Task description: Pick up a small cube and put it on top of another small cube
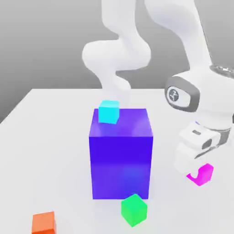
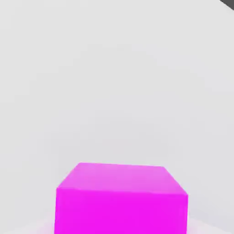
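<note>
One end effector [image 1: 196, 170] clamped on magenta cube [image 1: 204, 173], cyan cube [image 1: 109, 112] atop blue block [image 1: 121, 155]

Orange cube [image 1: 44, 223]: cut by the exterior view's bottom edge, at the table's [image 1: 55, 119] near edge. Magenta cube [image 1: 203, 174]: part hidden behind the gripper [image 1: 191, 168]; lower part cut off in the hand view. Fingertips: one in sight below the hand's body.

White desk [image 1: 55, 151] carrying big blue-purple block [image 1: 121, 160] approx mid-desk, green cube [image 1: 134, 209] sitting just in front of it, orange cube [image 1: 44, 222] lying nr front edge twd exterior view's left, magenta small cube [image 1: 204, 174] at exterior view's right.
</note>
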Available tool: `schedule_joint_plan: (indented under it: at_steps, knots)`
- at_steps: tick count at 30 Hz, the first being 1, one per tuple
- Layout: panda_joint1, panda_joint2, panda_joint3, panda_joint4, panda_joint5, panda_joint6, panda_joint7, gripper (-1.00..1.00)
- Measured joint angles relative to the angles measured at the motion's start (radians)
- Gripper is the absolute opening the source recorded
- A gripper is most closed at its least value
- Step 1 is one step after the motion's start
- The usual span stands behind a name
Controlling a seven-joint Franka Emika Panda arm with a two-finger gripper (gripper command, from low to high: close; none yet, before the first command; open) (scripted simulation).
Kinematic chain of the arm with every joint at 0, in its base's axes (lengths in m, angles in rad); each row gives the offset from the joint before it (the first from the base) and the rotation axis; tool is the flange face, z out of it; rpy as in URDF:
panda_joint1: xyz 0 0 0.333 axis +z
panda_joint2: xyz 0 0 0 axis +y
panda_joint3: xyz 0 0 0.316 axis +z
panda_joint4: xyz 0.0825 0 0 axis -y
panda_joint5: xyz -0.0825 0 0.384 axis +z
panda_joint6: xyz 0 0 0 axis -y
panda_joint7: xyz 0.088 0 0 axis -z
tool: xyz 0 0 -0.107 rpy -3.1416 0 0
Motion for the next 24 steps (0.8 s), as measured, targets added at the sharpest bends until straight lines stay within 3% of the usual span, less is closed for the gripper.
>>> schedule_joint_plan:
  at_steps: [9, 14, 15, 21, 24]
  knots:
    - [-0.223, -0.086, -0.098, -0.004, 0.147, -0.058, -0.286, -1.00]
    - [-0.210, 0.059, -0.134, 0.005, 0.081, 0.076, -0.255, -1.00]
    - [-0.204, 0.083, -0.144, 0.006, 0.067, 0.099, -0.245, 1.00]
    - [-0.201, 0.095, -0.148, 0.007, 0.060, 0.110, -0.240, 1.00]
    - [-0.211, 0.028, -0.130, 0.003, 0.101, 0.049, -0.270, 1.00]
